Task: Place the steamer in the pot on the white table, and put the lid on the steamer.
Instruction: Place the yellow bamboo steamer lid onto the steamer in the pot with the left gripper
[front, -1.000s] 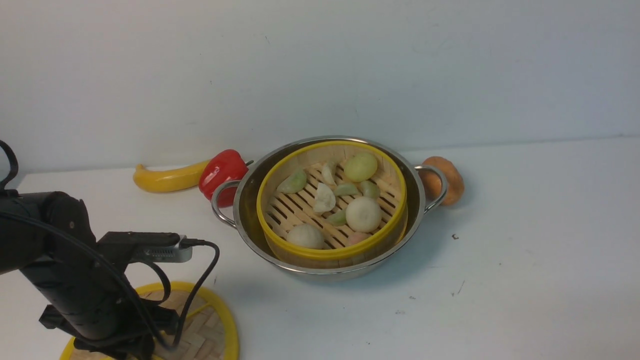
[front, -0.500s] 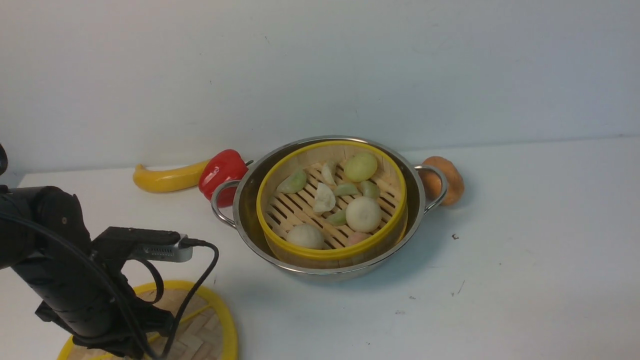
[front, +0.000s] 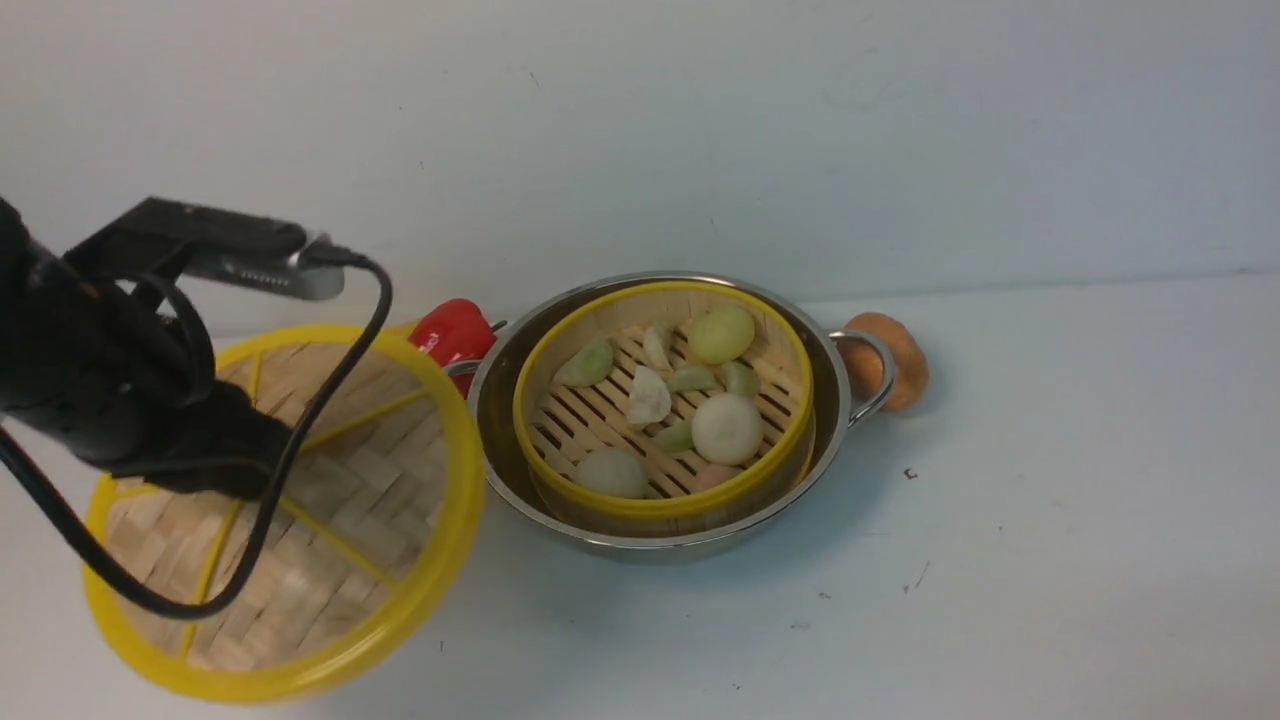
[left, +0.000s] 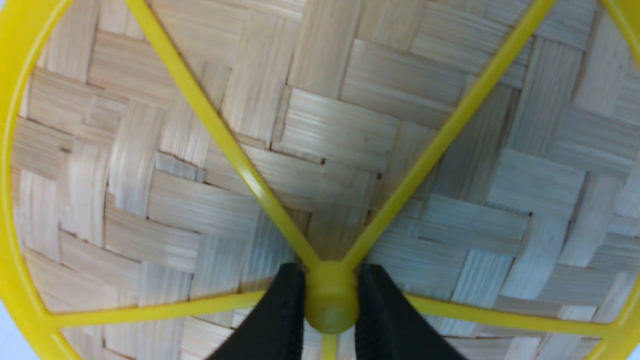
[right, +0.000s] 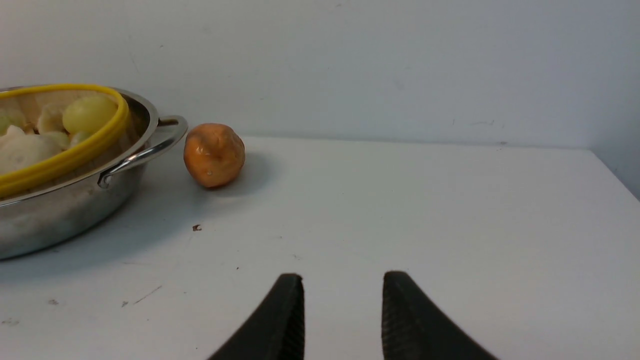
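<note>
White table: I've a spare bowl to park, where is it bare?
Bare: white table right of the pot and orange object, and in front of the pot. Crowded: pot's left, with the held lid and red pepper.

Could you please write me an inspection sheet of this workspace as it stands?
Surface: white table, flat, a few small dark specks.
Job's things: round bamboo steamer with yellow rim sits inside the wide stainless-steel pot, uncovered; flat woven-bamboo lid with yellow rim held tilted left of the pot.
Clutter: red bell pepper at the pot's left side, partly behind the lid; orange lumpy vegetable by its right handle.
Grippers: left gripper shut on the lid's centre knob; right gripper open, holding nothing.
Cables: black cable loops from the left wrist across the lid.
Surroundings: plain pale wall; nothing else seen.
</note>
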